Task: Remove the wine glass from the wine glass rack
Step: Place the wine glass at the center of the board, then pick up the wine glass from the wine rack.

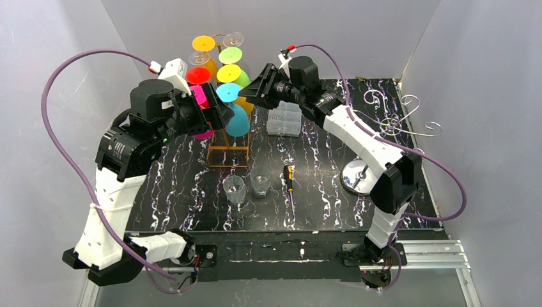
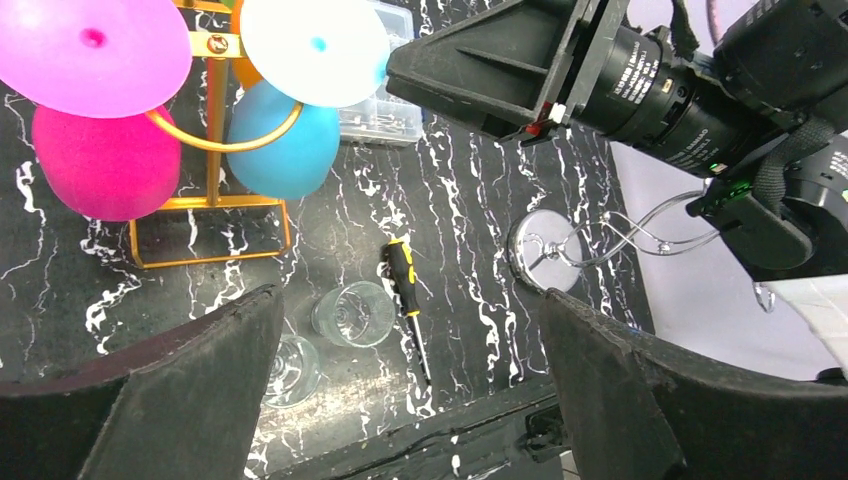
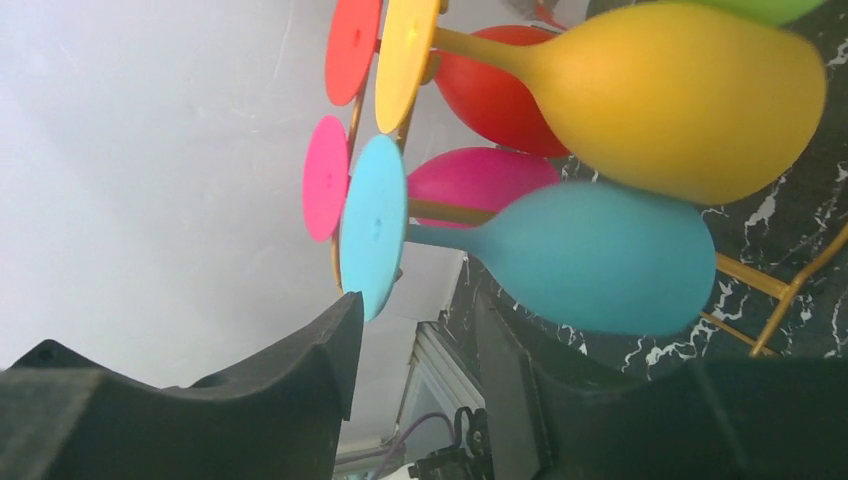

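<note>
A gold wine glass rack stands at the back of the table with several coloured wine glasses hanging from it. My left gripper is open wide beside the rack's left side, close to the magenta glass, with nothing between its fingers. My right gripper reaches in from the right at the cyan glass. Its jaws stand apart with a narrow gap. The cyan foot sits just past the left fingertip, and the stem lies beyond the tips, not gripped. In the top view the right gripper is next to the cyan foot.
Two clear glasses stand in front of the rack, with a screwdriver beside them. A clear plastic box lies behind. A silver wire stand on a round base is at the right. White walls enclose the table.
</note>
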`<state>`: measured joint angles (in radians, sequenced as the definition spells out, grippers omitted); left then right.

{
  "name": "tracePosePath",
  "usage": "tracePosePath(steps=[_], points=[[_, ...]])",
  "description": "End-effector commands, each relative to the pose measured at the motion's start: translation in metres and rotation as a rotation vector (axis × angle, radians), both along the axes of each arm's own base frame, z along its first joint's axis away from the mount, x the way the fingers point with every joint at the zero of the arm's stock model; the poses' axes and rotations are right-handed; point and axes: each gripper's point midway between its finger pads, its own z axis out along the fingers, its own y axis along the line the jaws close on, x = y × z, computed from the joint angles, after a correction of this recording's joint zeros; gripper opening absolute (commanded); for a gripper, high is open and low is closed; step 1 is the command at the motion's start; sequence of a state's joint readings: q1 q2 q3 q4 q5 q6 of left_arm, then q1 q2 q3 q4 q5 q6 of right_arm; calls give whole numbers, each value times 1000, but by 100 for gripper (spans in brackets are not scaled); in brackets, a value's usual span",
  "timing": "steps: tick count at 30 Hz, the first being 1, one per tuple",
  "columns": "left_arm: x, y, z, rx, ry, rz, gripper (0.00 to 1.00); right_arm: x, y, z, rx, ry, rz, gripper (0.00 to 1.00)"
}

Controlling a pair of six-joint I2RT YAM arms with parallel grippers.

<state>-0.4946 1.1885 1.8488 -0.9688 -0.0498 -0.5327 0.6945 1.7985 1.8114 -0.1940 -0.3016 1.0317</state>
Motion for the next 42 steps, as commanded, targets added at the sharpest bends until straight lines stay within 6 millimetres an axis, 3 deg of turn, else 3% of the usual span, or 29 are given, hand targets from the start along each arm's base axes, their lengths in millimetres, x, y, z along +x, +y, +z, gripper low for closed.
tracePosePath(steps=[1,18,27,42], points=[[1,-1,9,-35,-28,-6,98,1,7,42,106,-70,-4,53],[6,1,8,-51,-22,5,98,8,17,45,129,-47,-24,36],[4,-2,6,-62,-14,-15,98,5,13,53,153,-40,-37,32],[5,-5,0,-78,9,-25,98,-1,10,56,181,-11,-32,17]])
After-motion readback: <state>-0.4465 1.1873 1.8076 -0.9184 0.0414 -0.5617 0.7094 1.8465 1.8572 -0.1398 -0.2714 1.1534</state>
